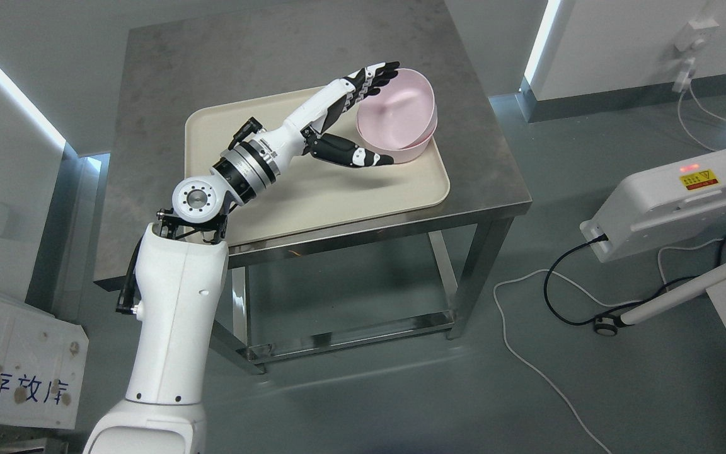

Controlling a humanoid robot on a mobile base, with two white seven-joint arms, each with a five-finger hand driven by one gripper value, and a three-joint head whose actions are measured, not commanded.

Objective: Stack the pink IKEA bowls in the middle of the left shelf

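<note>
the table (224, 57) at the frame's centre has a dull, mottled grey metal top; its legs look brushed and shinier. the tray (312, 202) looks like smooth matt cream plastic. the pink bowls (404, 110) look like smooth plastic with a soft sheen. the left hand (344, 120) has glossy white shells, black jointed fingers (375, 74) and a ringed metal wrist.

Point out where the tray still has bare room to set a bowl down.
The beige tray is bare along its left part and its near edge, below the left hand. Its far right corner is crowded: the pink bowls sit there, tilted, with the hand's fingers around them. The steel table behind the tray is also bare.
</note>
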